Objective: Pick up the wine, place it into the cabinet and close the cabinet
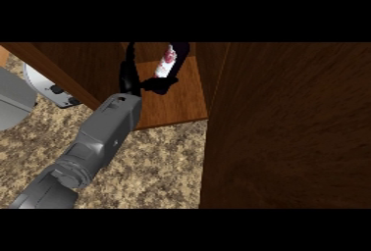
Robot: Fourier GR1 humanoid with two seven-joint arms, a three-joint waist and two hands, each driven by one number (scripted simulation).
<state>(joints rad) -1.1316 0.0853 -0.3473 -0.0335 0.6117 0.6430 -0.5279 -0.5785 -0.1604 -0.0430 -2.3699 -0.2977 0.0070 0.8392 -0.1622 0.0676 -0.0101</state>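
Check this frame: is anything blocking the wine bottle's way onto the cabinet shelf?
Nothing visible does. The left hand is open around the wine bottle, which already stands on the cabinet shelf, and the open door stands off to the right.

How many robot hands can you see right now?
1: the black left hand, fingers open round the dark, white-and-red-labelled wine bottle on the brown wooden cabinet shelf. The right hand is out of view.

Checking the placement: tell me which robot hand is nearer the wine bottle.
Left. The left robot hand is open beside the wine bottle, which stands on the cabinet shelf. The right robot hand shows nowhere in the head view.
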